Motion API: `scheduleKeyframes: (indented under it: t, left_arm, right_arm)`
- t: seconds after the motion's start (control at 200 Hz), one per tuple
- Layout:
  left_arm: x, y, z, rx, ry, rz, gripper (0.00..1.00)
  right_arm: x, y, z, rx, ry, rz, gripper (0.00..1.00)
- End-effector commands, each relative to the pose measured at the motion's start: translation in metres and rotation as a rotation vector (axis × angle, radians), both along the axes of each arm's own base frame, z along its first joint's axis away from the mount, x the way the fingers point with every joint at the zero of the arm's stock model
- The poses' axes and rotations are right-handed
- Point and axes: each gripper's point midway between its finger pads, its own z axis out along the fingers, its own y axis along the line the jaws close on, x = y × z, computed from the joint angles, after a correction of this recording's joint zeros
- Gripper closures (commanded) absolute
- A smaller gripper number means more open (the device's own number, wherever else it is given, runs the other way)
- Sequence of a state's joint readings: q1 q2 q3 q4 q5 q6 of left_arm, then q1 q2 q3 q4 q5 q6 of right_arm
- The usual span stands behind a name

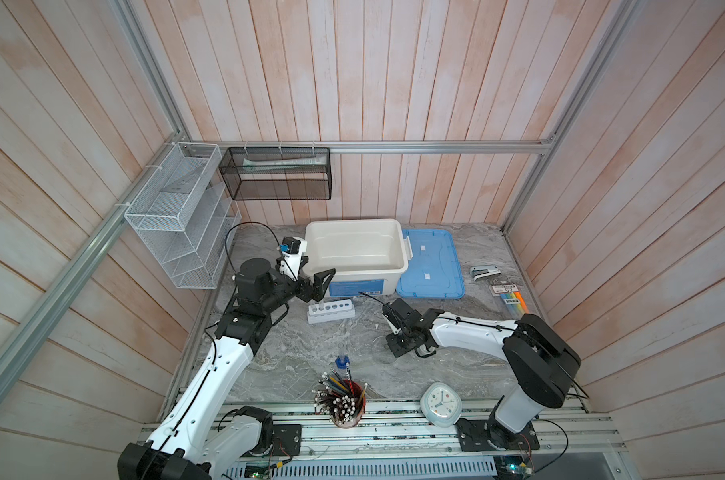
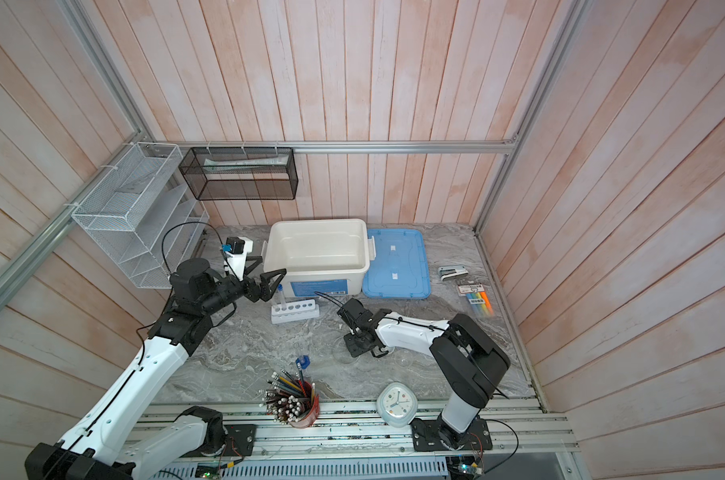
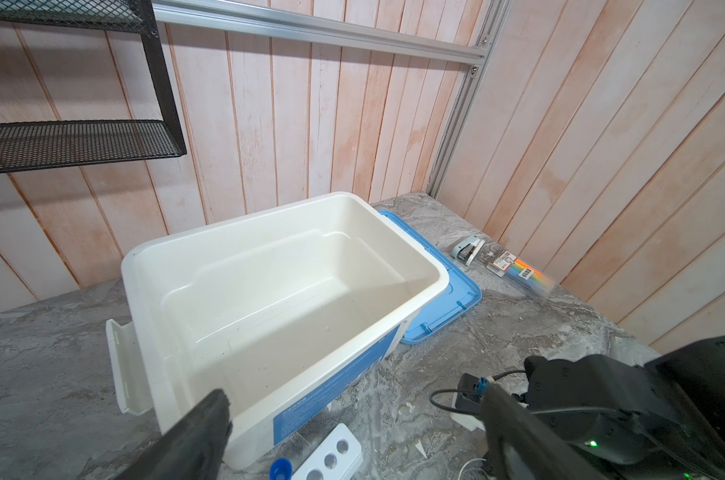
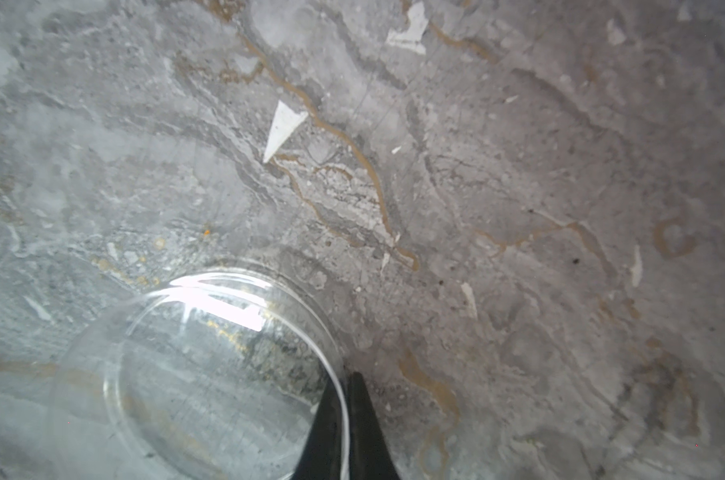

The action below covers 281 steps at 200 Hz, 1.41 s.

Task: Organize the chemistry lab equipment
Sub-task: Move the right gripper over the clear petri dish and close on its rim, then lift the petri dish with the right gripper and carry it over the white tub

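Observation:
My right gripper (image 4: 344, 378) is shut on the thin rim of the flat round dish (image 4: 211, 374), a clear dish low over the marble table. In both top views that gripper (image 1: 402, 347) (image 2: 358, 347) is at mid-table. The dish (image 2: 344, 353) shows only faintly beside it. The white six-hole rack (image 1: 331, 311) (image 3: 331, 457) stands in front of the bin and holds a blue-capped tube (image 2: 281, 291) (image 3: 281, 469). My left gripper (image 1: 319, 286) (image 3: 352, 411) hangs open above the rack's left end, at the bin's front corner, with nothing in it. A clear cylinder with a blue base (image 1: 342, 360) stands nearer the front.
An open white bin (image 1: 354, 224) sits at the back, its blue lid (image 1: 431, 266) flat to its right. A stapler (image 1: 484, 272) and a marker pack (image 1: 512, 297) lie far right. The red pencil cup (image 1: 348, 401) and a white clock (image 1: 440, 404) stand at the front edge.

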<state>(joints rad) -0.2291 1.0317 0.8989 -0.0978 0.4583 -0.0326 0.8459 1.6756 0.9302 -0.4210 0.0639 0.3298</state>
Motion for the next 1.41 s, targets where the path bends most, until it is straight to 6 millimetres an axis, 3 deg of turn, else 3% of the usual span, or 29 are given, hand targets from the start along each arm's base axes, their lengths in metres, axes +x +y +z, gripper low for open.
scheduleKeyframes:
  t: [0.0, 0.18, 0.37, 0.55, 0.725, 0.89, 1.215, 1.4]
  left_arm:
    - [-0.001, 0.004, 0.0, 0.013, -0.017, 0.017, 0.04]
    - [-0.001, 0.005, -0.001, 0.016, -0.014, 0.021, 0.04]
    - [0.002, 0.006, 0.0, 0.022, -0.015, 0.029, 0.04]
    - [0.001, 0.007, 0.001, 0.019, -0.018, 0.033, 0.04]
    - [0.0, 0.008, 0.001, 0.004, -0.01, 0.037, 0.04]
    - [0.0, 0.004, 0.0, -0.022, 0.007, 0.016, 0.04]
    - [-0.003, 0.01, 0.006, -0.026, -0.012, 0.033, 0.04]
    - [-0.001, 0.014, 0.006, -0.034, -0.01, 0.044, 0.04]
  right_arm:
    - [0.0, 0.001, 0.011, -0.022, -0.009, 0.036, 0.98]
    - [-0.002, 0.007, 0.039, -0.017, -0.006, 0.119, 1.0]
    - [0.01, 0.009, 0.097, -0.036, -0.086, 0.175, 1.0]
    - [0.043, 0.011, 0.158, -0.044, -0.213, 0.154, 1.0]
    - [0.088, 0.02, 0.214, -0.007, -0.359, 0.133, 1.0]
    - [0.135, 0.032, 0.244, 0.009, -0.463, 0.113, 1.0]
    - [0.232, 0.051, 0.232, 0.013, -0.502, 0.064, 1.0]
    - [0.269, 0.078, 0.202, 0.025, -0.488, 0.094, 1.0]
